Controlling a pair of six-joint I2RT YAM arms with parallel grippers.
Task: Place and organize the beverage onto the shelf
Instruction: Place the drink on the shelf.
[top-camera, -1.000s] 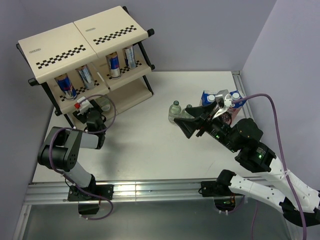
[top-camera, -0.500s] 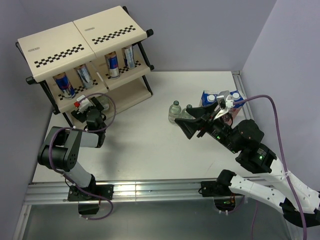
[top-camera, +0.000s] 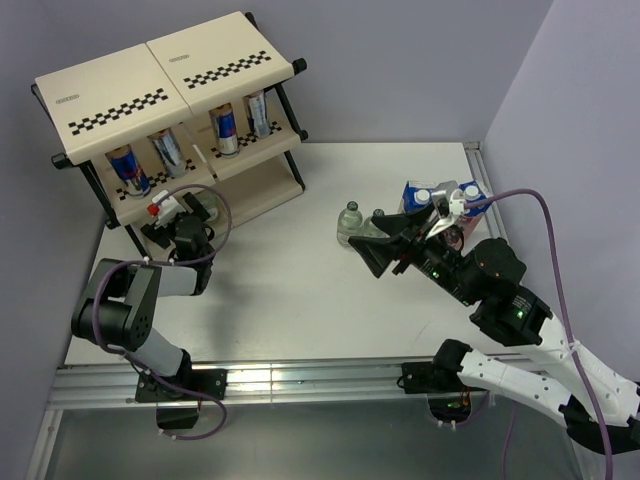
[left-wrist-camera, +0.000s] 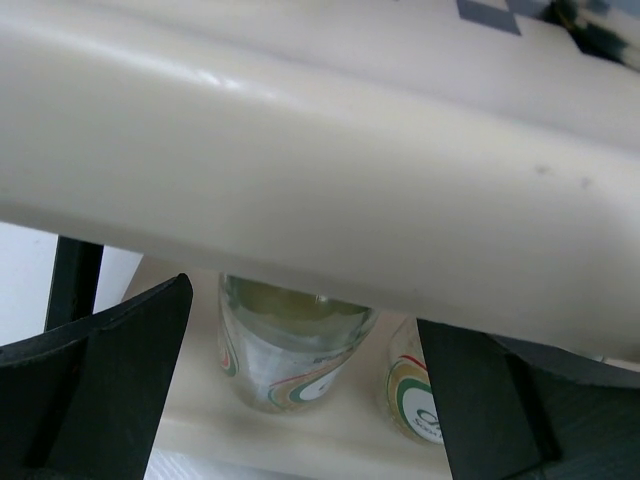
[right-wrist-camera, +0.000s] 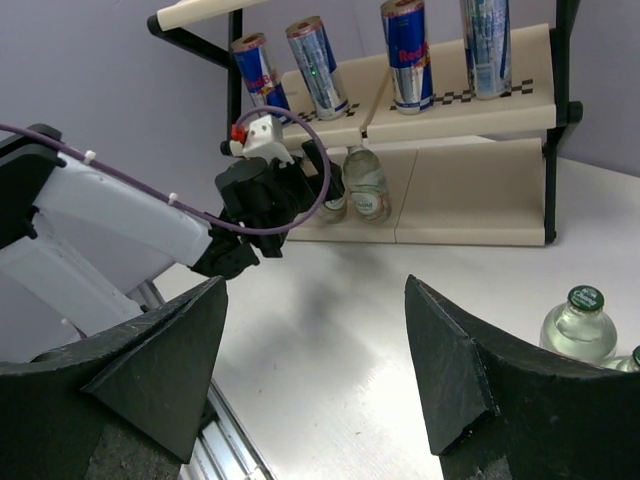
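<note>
Left gripper (left-wrist-camera: 302, 308) agape around small clear bottle (left-wrist-camera: 290, 355) set on cream black-framed shelf (left-wrist-camera: 300, 150); next likely: straight retreat. Right gripper (right-wrist-camera: 316, 283) agape, empty.

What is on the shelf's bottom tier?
Two small clear bottles stand side by side on the shelf, lowest tier, left half. In the left wrist view the tier above covers their caps.

Nothing fully legible from here.
- middle-tier can (right-wrist-camera: 406, 55): red lettering on blue-silver, too small to spell out.
- bottle (left-wrist-camera: 292, 365) under cream panel: label with green-and-red ring logo, letters blurred.
- second bottle (left-wrist-camera: 412, 398): same ring mark, green characters cut off, unreadable.
- shelf (top-camera: 120, 82): small grey mark on top panel near left corner, illegible.
- cartons (top-camera: 418, 192): print too small to read.
</note>
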